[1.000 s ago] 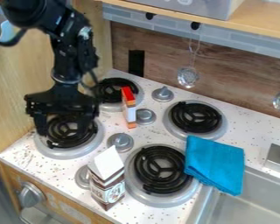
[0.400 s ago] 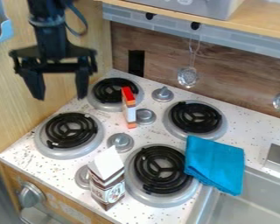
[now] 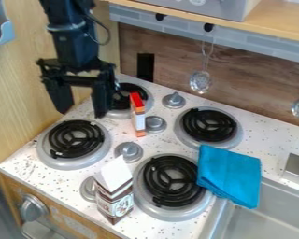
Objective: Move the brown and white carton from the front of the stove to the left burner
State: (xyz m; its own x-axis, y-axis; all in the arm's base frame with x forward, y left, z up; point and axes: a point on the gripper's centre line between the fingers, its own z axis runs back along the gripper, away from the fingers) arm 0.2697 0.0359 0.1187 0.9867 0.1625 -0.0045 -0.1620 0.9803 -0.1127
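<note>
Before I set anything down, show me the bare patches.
Speckled countertop is bare right of the upper-right burner, above the sink, and left of the gable-top carton. It is crowded around the carton, knobs and lower-right burner.

Speckled stovetop [image 3: 152, 149] with dull metal knobs
Matt black coils [image 3: 76, 138] sit in smooth silvery rings; the cloth [image 3: 229, 175] at the stovetop's right edge looks soft (lightly creased), the carton [image 3: 113, 192] like smooth, coated paper.

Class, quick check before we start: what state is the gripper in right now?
Gripper: open, its jaws spread apart with nothing between them, at the left of the stovetop.
</note>
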